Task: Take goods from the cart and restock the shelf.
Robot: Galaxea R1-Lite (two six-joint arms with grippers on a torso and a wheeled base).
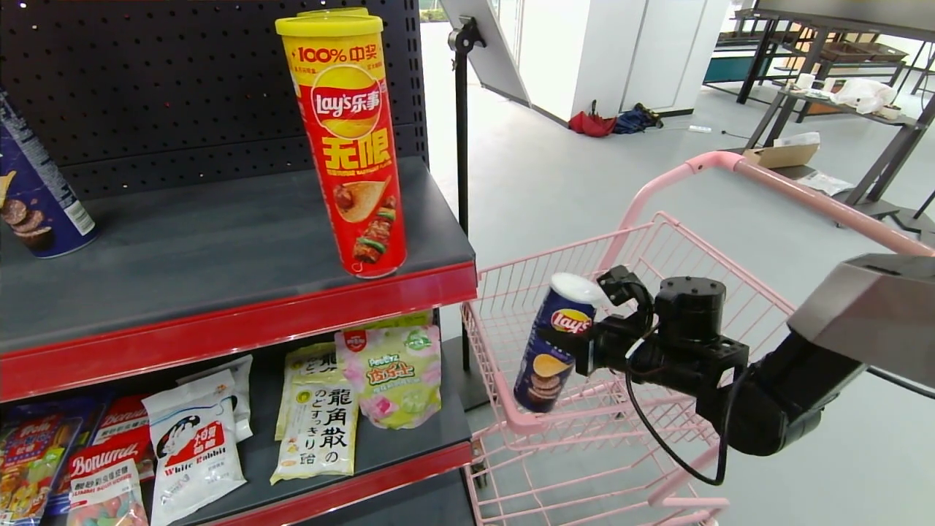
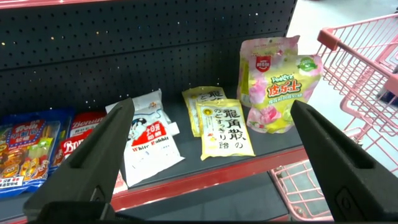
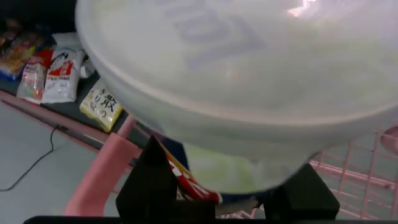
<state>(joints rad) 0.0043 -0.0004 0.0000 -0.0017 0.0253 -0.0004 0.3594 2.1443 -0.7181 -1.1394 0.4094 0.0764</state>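
Right gripper (image 1: 595, 325) pinches a blue can (image 1: 555, 343) around its upper half, one finger on each side. The can hangs over the pink cart (image 1: 789, 188), above the corner nearest the shelf. White lid up, body tilted a little. In the right wrist view the lid (image 3: 236, 74) sits close to the lens, with a dark finger (image 3: 149, 186) below it.

Upper shelf (image 1: 182, 248): a red can (image 1: 350, 146) stands upright at the front edge, near the end by the cart. A second blue can (image 1: 36, 197) stands well to its left, partly cut off by the frame.

Lower shelf (image 1: 380, 453): a green-pink bag (image 1: 394, 372) leans upright at the cart end. Yellow bags (image 1: 321, 416) lie just beside it, a white bag (image 1: 193, 453) farther left, and red and blue bags (image 1: 102, 467) beyond that.

Left gripper (image 2: 208, 118) faces the lower shelf, fingers (image 2: 93, 162) spread wide, nothing between them. The yellow bags show through the gap.
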